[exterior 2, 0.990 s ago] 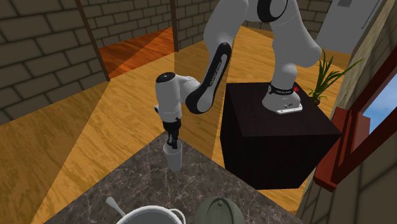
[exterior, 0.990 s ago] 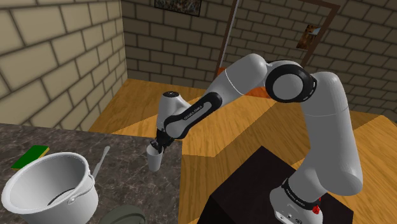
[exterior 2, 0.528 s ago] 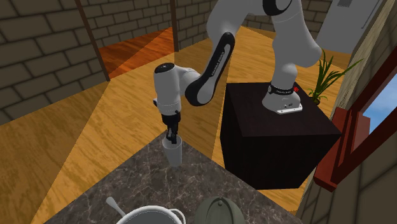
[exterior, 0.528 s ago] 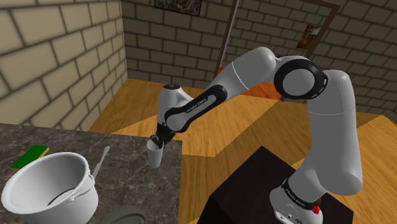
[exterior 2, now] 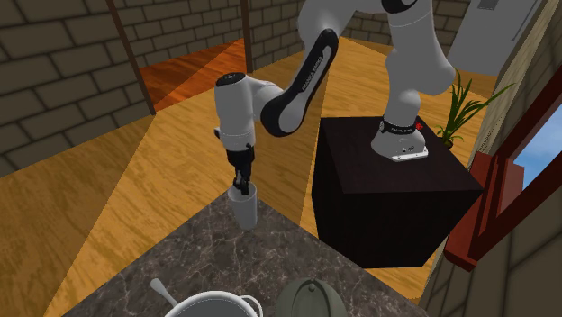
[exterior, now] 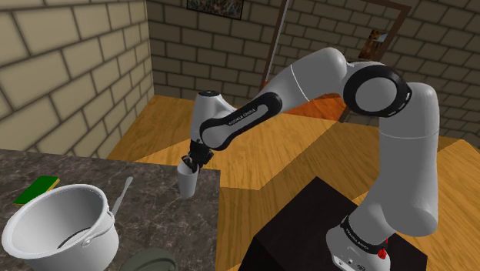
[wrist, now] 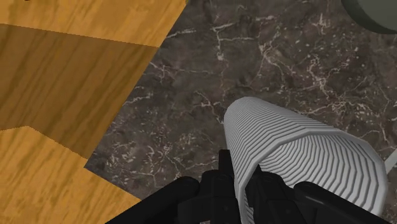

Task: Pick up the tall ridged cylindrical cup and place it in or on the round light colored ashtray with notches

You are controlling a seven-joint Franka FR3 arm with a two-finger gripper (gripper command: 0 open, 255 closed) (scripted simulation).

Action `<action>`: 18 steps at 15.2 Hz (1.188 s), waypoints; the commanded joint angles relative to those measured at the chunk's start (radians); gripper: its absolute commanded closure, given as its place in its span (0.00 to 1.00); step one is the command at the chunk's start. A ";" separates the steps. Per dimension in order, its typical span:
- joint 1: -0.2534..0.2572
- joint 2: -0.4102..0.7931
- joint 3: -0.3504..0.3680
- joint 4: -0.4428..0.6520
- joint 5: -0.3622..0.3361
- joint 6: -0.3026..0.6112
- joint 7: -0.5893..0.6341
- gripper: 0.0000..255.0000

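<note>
Gripper [exterior 2: 241,189] comes at the ridged cup [exterior 2: 246,210] from straight above & is closed on its rim wall. In the wrist view one finger sits inside the mouth, the other outside, w/ the wall pinched between them. Prob chosen b/c the cup looks too wide to span across, so a wall pinch is the workable grip. The cup is pale grey-white and hangs upright over the corner of the dark marbled counter [exterior: 77,165], near the edge by the wood floor [exterior: 254,169]. Its base is lifted off the stone. An upright hold means it can go down base-first. A big grey pot [exterior: 58,223] stands farther in on the counter, well apart from the cup, so any carry inward would need height to clear its rim. A grey-green round thing [exterior 2: 311,302] lies at the bottom edge of the second exterior view. No notches visible, so can't tell if it's where the cup is meant to go. Judging by this, the grasp is made, transfer not yet.
</note>
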 commanded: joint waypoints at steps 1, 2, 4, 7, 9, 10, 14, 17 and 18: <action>-0.001 -0.017 0.003 0.004 0.003 -0.021 0.000 1.00; -0.002 -0.026 0.004 0.005 0.005 -0.031 0.000 1.00; 0.013 -0.037 0.008 -0.005 0.004 -0.030 0.021 1.00; 0.061 -0.061 0.022 -0.029 -0.001 -0.025 0.086 1.00; 0.093 -0.073 0.030 -0.039 -0.006 -0.025 0.131 1.00; 0.109 -0.078 0.035 -0.042 -0.008 -0.025 0.153 1.00; 0.176 -0.091 0.053 -0.042 -0.020 -0.032 0.245 1.00; 0.228 -0.093 0.064 -0.030 -0.031 -0.042 0.315 1.00; 0.245 -0.092 0.068 -0.024 -0.035 -0.046 0.338 1.00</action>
